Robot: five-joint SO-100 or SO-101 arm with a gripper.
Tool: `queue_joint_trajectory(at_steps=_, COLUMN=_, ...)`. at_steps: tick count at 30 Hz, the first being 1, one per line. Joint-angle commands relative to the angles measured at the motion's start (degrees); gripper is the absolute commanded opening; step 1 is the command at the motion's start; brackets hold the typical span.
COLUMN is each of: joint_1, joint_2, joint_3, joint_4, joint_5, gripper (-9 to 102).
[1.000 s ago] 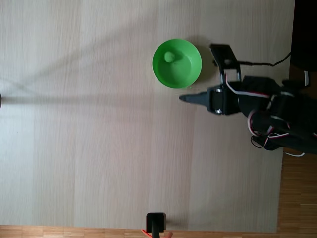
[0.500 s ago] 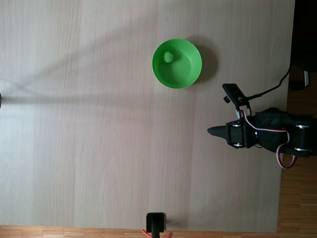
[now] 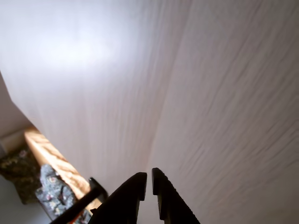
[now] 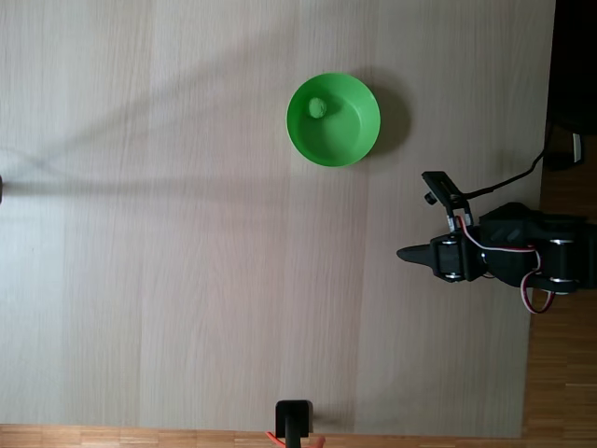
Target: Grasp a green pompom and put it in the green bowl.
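Pompom [image 4: 318,107] and bowl [image 4: 347,137] are already together: the small fuzzy green ball lies inside the green bowl, on its floor close to the wall on the left side of the fixed view. Judging from that alone, the placing looks done, and nothing else green lies loose on the table [image 4: 187,243].

That would explain where the arm [image 4: 508,259] sits. It is folded up at the right edge of the table in the fixed view, well apart from the bowl and below it in the picture, with its dark pointed tip aimed leftward across the bare wood. A folded pose like this, clear of the bowl, reads as a rest position, not a reach.

The gripper [image 3: 149,179] enters the wrist view from the bottom edge. Its two dark jaws are drawn nearly together, with only a thin slit of light between them, and they pinch nothing; the pale table surface beyond them is bare. In the fixed view the gripper [image 4: 407,253] shows as a single narrow point, which fits the same reading.

A black cable [image 4: 513,177] trails from the arm toward the right edge, and a small black stand [image 4: 294,417] sits at the bottom edge of the table, both well away from the bowl.
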Motion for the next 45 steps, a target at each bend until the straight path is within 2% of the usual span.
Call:
queue_joint_trajectory(at_steps=1, joint_1=-0.2, joint_2=1.1, joint_3=-0.9, joint_4=1.6, joint_5=-0.1, gripper=0)
queue_joint_trajectory(at_steps=7, joint_1=-0.2, joint_2=7.6, joint_3=-0.5, joint_4=4.2, joint_5=-0.5, gripper=0)
queue_joint_trajectory(at_steps=21, joint_1=-0.1, joint_2=16.0, joint_3=-0.4, joint_4=4.4, joint_5=-0.5, gripper=0)
queue_joint_trajectory(at_steps=45, joint_1=-0.8, joint_2=16.3, joint_3=9.6, joint_4=4.3, joint_5=-0.4, gripper=0)
